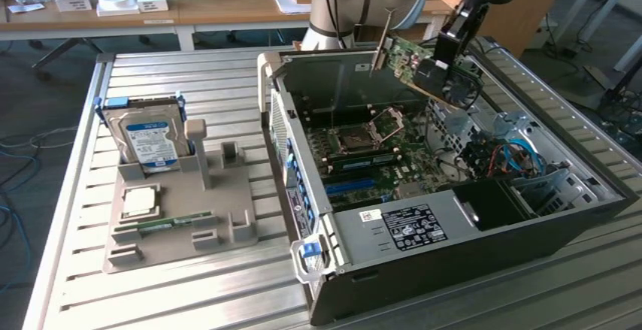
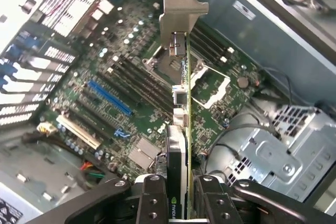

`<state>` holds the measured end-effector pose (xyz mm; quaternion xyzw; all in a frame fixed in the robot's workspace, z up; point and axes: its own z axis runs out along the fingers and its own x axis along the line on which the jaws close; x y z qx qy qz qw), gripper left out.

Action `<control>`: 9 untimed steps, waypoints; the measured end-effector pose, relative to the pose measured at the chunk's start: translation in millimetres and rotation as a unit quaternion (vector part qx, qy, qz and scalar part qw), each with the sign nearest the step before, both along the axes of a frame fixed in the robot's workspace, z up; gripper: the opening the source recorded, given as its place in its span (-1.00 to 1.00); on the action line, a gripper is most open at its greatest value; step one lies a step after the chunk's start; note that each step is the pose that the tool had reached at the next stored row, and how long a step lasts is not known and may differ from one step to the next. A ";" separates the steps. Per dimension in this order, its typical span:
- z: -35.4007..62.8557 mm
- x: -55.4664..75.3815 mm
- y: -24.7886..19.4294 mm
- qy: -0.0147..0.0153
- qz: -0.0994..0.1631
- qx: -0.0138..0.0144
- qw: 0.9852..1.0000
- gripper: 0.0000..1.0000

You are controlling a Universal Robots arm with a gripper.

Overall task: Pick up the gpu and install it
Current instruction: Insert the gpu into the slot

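Observation:
The gpu (image 1: 426, 68), a green card with a dark fan face and a pale metal bracket, hangs tilted in the air above the open computer case (image 1: 441, 255). My gripper (image 1: 456, 40) is shut on the card's edge at the end away from the bracket. In the wrist view the gpu (image 2: 185, 98) runs edge-on away from my gripper (image 2: 184, 203), its bracket (image 2: 181, 17) farthest out, with the fingers (image 2: 152, 198) pressed on both sides. Below it lies the motherboard (image 2: 126, 77) with a blue slot (image 2: 110, 98) and a white slot (image 2: 79, 132).
A grey holder (image 1: 176, 210) on the slatted table at the exterior view's left carries a blue-labelled hard drive (image 1: 150, 138), a processor (image 1: 138, 201) and a RAM stick (image 1: 165, 223). Inside the case are a power supply (image 1: 416, 228), cables (image 1: 512, 157) and a drive cage (image 2: 278, 150).

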<state>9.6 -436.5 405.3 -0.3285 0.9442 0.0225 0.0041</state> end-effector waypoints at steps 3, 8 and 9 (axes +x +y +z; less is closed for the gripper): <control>-0.1 0.0 0.0 0.000 0.028 0.000 1.000 -0.46; -0.1 0.0 0.0 0.000 0.073 0.000 0.997 -0.46; -0.2 0.0 0.0 0.000 0.082 0.000 0.997 -0.46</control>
